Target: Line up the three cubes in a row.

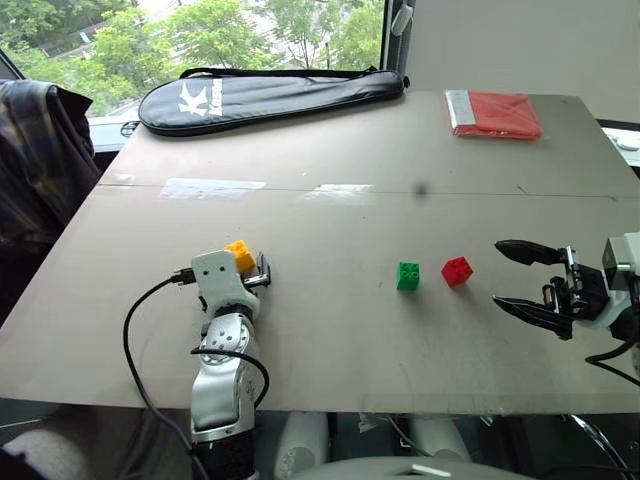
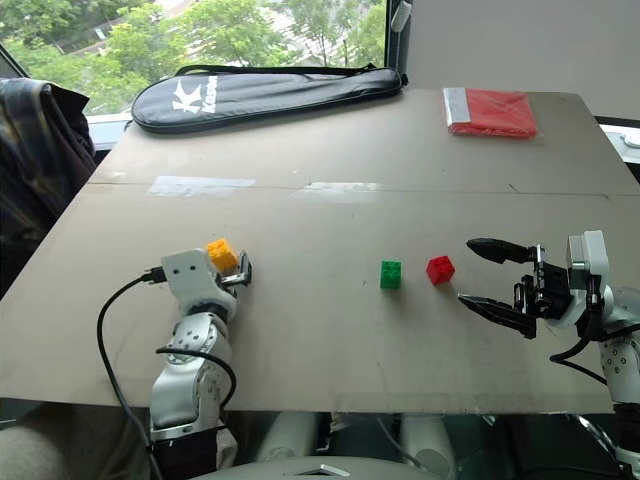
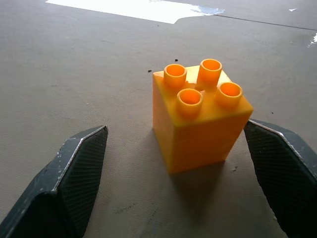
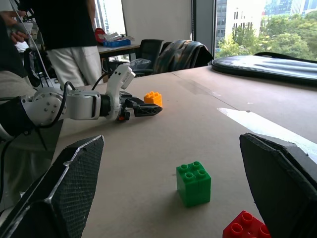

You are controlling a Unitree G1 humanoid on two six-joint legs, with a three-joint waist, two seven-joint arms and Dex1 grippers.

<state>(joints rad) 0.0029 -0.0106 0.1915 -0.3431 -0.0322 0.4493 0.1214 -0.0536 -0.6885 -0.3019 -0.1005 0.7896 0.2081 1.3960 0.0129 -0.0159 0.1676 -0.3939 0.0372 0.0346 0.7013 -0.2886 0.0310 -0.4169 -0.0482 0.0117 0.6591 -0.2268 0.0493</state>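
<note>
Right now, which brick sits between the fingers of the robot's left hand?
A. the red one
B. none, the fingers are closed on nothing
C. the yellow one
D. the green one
C: the yellow brick stands on the table between the open fingers of the left hand, not yet gripped, while the green brick and red brick sit off near the right hand.

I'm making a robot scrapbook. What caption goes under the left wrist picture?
Open left gripper straddles the yellow cube on the table, fingers not yet closed.
</note>
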